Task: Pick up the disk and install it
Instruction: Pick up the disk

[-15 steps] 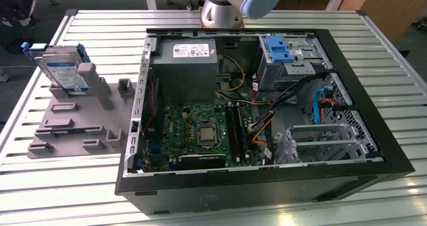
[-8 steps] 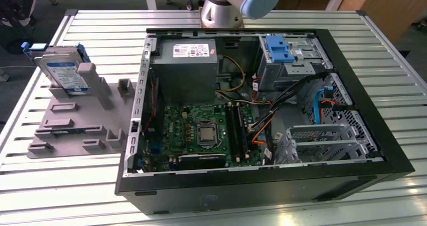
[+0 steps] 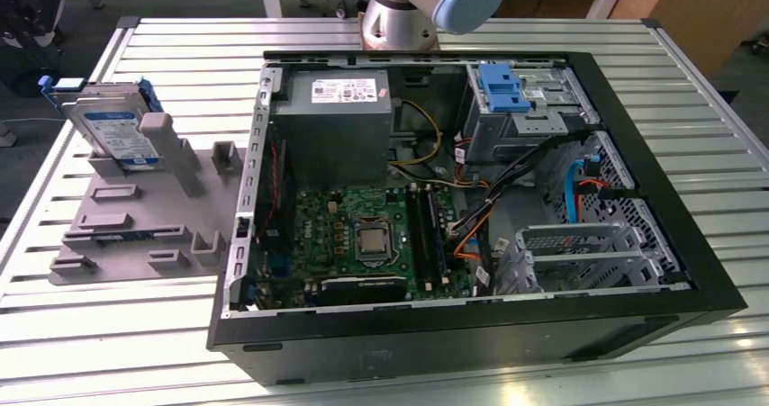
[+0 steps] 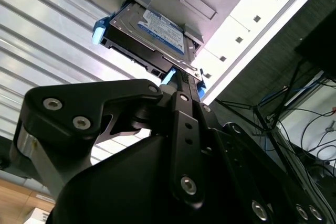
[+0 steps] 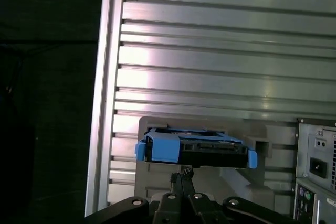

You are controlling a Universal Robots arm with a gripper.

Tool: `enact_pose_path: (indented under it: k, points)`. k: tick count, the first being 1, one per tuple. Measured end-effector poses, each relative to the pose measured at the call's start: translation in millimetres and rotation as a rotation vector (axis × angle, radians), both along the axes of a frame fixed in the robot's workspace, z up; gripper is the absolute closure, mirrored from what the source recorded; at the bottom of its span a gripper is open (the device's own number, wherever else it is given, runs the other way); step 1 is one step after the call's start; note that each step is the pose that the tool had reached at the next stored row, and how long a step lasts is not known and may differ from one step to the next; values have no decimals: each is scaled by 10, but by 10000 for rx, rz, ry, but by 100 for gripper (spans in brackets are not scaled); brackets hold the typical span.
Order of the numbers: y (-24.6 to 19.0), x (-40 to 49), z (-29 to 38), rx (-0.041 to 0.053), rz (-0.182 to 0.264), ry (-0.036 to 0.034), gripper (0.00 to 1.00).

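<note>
Silver, flat and rectangular in its blue plastic carrier, the disk [image 3: 114, 127] leans on the grey moulded stand [image 3: 132, 217] at the exterior view's upper left, beside the open black computer case [image 3: 481, 334]. In the first wrist view the black gripper [image 5: 181, 174] faces the disk's end, fingers drawn together, holding nothing, clearly apart from it. My judgement: spread wide, square up, then clamp the blue frame's edges, not the label.

Disk [image 3: 114, 125], a silver drive with white-and-blue label clipped in a blue carrier, stands on edge and tilted in a grey holder [image 3: 132, 221], just ahead of the closed fingers [image 5: 181, 179], not between them, its dark end facing them.
</note>
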State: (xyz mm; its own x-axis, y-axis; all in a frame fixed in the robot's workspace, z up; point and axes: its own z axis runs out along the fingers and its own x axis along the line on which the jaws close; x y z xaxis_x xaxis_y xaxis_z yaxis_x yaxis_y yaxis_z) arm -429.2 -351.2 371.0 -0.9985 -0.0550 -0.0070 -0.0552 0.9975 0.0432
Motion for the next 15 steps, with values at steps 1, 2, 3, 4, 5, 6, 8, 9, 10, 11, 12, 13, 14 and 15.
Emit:
enact_pose_path:
  k: [1,2,3,4,5,6,8,9,10,11,12,13,14,15]
  points:
    - [0,0,0,0,15,0,89]
    - [0,0,0,0,29,0,89]
    - [0,0,0,0,44,0,89]
    - [0,0,0,0,59,0,89]
    - [0,0,0,0,75,0,89]
    - [0,0,0,0,91,0,89]
    - [0,0,0,0,125,0,89]
    - [0,0,0,0,141,0,89]
    - [0,0,0,0,158,0,89]
    - [0,0,0,0,175,0,89]
    - [0,0,0,0,208,0,89]
    - [0,0,0,0,223,0,89]
    - [0,0,-1,0,240,-1,89]
    - [0,0,0,0,256,0,89]
